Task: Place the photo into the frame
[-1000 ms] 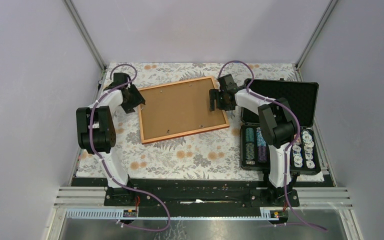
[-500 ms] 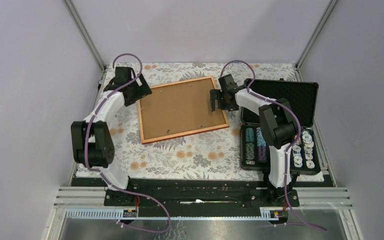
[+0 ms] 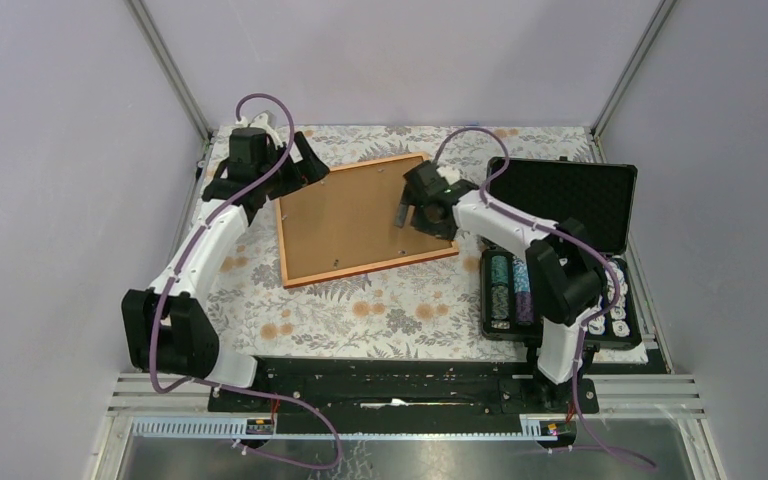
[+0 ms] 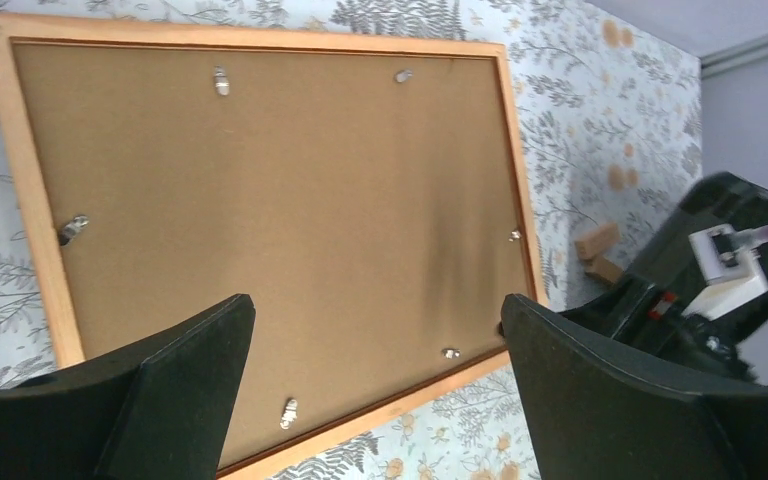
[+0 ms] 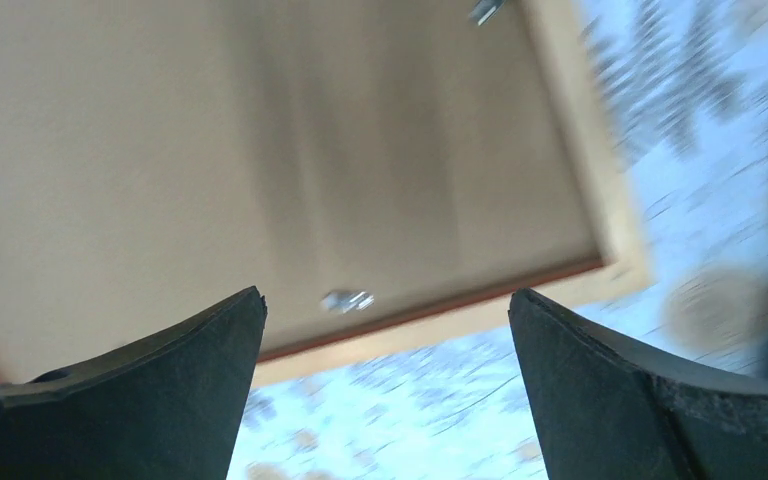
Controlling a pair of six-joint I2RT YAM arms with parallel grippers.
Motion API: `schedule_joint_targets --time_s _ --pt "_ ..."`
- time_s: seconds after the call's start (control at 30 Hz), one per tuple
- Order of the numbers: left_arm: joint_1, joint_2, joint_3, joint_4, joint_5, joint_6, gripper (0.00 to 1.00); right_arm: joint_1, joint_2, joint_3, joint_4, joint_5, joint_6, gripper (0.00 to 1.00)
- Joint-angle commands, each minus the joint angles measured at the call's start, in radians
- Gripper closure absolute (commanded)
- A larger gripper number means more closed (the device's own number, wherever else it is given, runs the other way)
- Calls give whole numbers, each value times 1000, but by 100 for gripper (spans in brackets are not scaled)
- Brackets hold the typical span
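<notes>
The frame lies face down and askew on the flowered cloth, a plain brown backing board filling it and held by several small metal tabs. The photo is hidden. My left gripper hangs open above the frame's far left corner. Its wrist view looks down on the board and the wooden rim between its wide black fingers. My right gripper is open over the frame's right edge. Its blurred wrist view shows the board and the rim. Neither gripper holds anything.
A black case of chips stands open at the right, its lid raised beside the right arm. Two small wooden blocks lie on the cloth past the frame's right edge. The enclosure's walls close in on both sides.
Both grippers have opened wide. The left one rose and swung back and right over the frame's far left corner. The right one shifted left over the frame's right edge.
</notes>
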Motion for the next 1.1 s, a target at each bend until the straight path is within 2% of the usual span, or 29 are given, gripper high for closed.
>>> schedule_joint_targets --time_s 0.0,0.13,0.2,0.27,0.4,0.63,0.73,0.9,1.03,1.07 --pt "-19 -87 -5 62 89 -18 1 119 -48 -19 -67 84 435 2" --pt "-35 -146 -12 73 106 -23 1 189 -33 -72 -52 107 692 8" --pt "-43 -163 -12 74 96 -18 1 208 -18 -78 -50 132 751 13" --pt "-47 -175 -12 73 98 -18 1 216 -5 -76 -64 141 796 23" --pt "-53 -187 -10 76 114 -23 1 241 13 -77 -91 177 868 26" --pt "-65 -204 -13 77 108 -21 1 244 70 -57 -122 176 905 28" --pt "-71 -203 -13 78 114 -21 1 244 97 -46 -115 171 904 33" --pt "-71 -211 -10 79 124 -25 1 243 121 -43 -109 160 878 47" --pt "-71 -211 -11 80 129 -26 1 245 111 -76 -104 156 845 63" --pt "-71 -212 -10 81 133 -26 1 246 104 -97 -99 162 833 70"
